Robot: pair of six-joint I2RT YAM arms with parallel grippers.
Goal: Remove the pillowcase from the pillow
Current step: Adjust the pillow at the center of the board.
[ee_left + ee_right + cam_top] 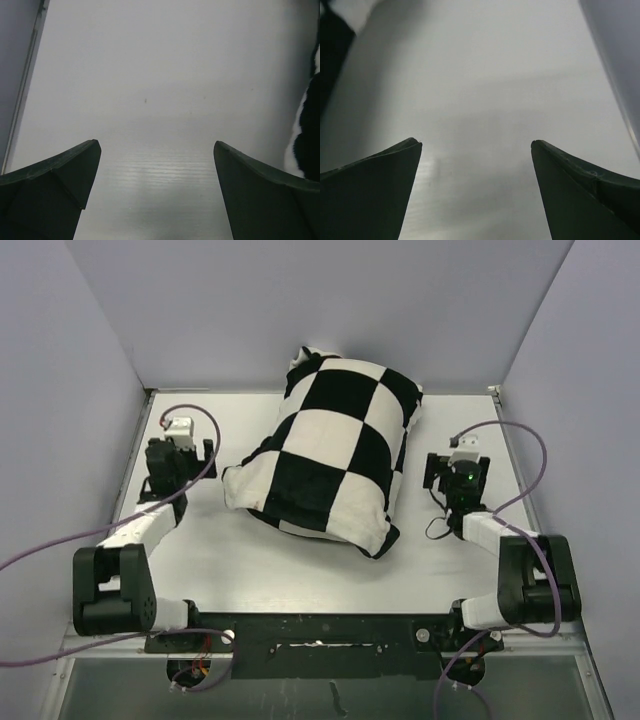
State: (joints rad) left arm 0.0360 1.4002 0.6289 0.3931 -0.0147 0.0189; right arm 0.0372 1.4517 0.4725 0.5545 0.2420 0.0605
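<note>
Fingers (55, 175) parted and holding nothing on both grippers, moving fast either side of the cased pillow.
Left gripper (156, 150) and right gripper (476, 147) move low over the table (300, 570), probably kept off the pillowcase (330, 445) until a hold is chosen. It lies diagonally at centre frame, wrapping the pillow. Walls (90, 390) crowd the left and right edges, so the lower frame looks like the roomiest direction for pulling.
</note>
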